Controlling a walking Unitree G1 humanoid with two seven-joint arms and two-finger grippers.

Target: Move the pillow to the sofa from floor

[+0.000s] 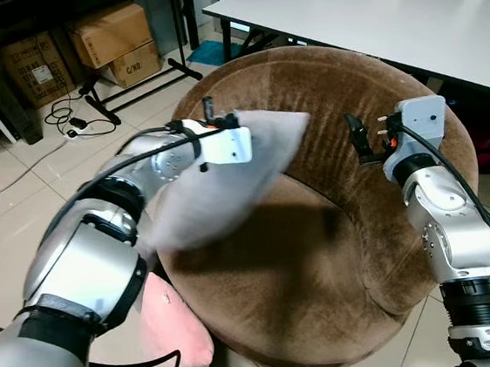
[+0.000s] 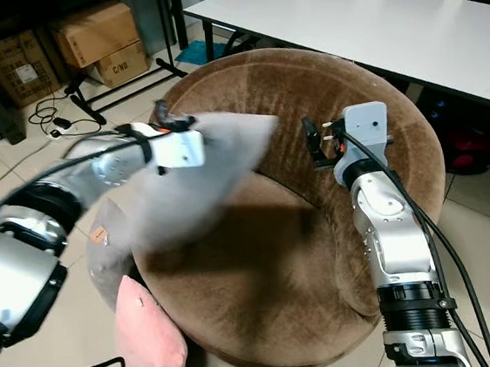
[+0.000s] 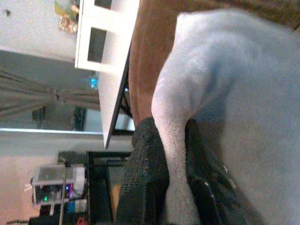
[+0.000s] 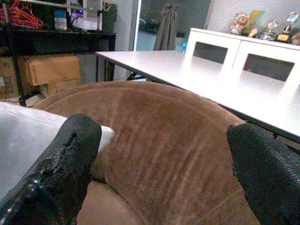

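A light grey pillow (image 1: 227,181) hangs in the air over the left rim of the round brown sofa (image 1: 323,263). My left gripper (image 1: 209,113) is shut on its upper edge; in the left wrist view the two black fingers (image 3: 150,164) pinch a fold of the pillow (image 3: 243,93). My right gripper (image 1: 368,140) is open in front of the sofa's backrest, right of the pillow and apart from it. In the right wrist view its fingers (image 4: 61,168) stand wide apart, with a pillow corner (image 4: 28,136) beside one of them.
On the floor against the sofa's left side lie a pink pillow (image 1: 177,331) and a beige one (image 2: 106,242). A long white table (image 1: 367,13) stands behind the sofa. Cardboard boxes (image 1: 115,35), a black rack and cables (image 1: 72,123) are at the far left.
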